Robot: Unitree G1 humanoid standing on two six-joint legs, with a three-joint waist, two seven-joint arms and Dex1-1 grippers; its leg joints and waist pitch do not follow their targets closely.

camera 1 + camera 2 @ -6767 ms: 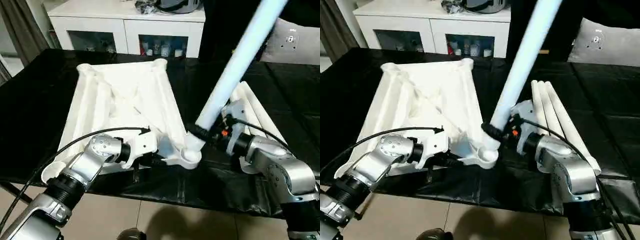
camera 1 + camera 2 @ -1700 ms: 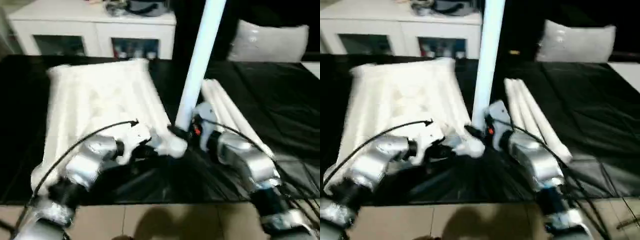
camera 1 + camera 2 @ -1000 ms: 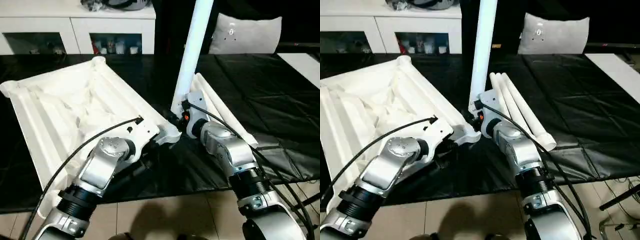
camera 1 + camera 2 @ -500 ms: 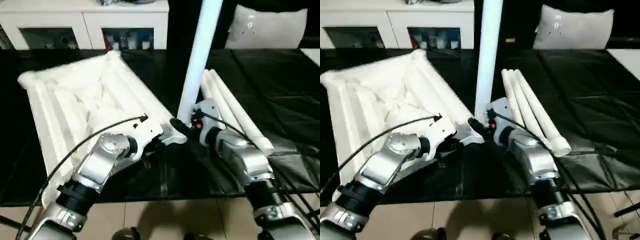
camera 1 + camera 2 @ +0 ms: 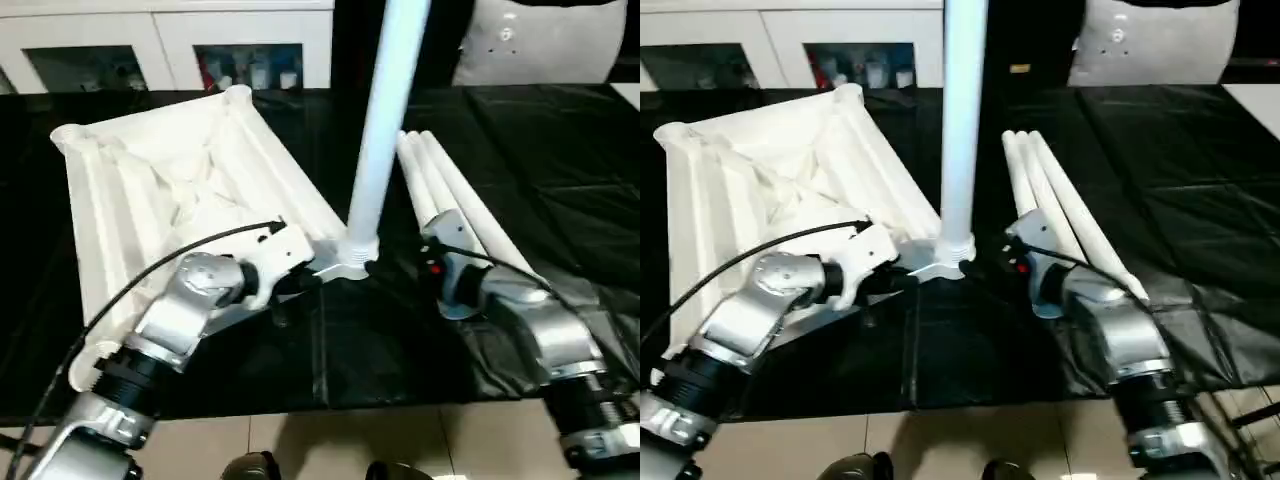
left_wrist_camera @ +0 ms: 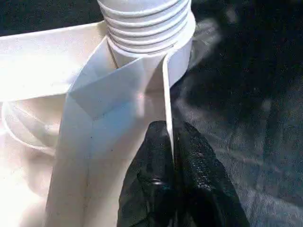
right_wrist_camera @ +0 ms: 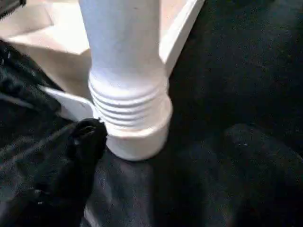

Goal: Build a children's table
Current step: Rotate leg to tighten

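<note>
A white cabinet point(image 5: 170, 40) with glass doors stands behind the large black-covered work table point(image 5: 560, 150) where I am working. On that black cloth lies the white plastic rectangular tabletop point(image 5: 170, 190), ribbed underside up, so its round corner sockets face me. One white tapered tube leg point(image 5: 385, 110) stands upright in the near corner socket point(image 7: 137, 137), its threaded foot partly showing above the collar, so I judge it is not fully screwed home. My left gripper point(image 6: 170, 156) is pinched tight on a thin rib of the tabletop just beside that socket, holding the top steady against twisting. My right gripper point(image 7: 156, 161) sits just beside the leg's base with its black fingers point(image 7: 87, 142) spread wide, gripping nothing. Three more white tube legs point(image 5: 450, 200) lie together on the cloth, near my right arm.
</note>
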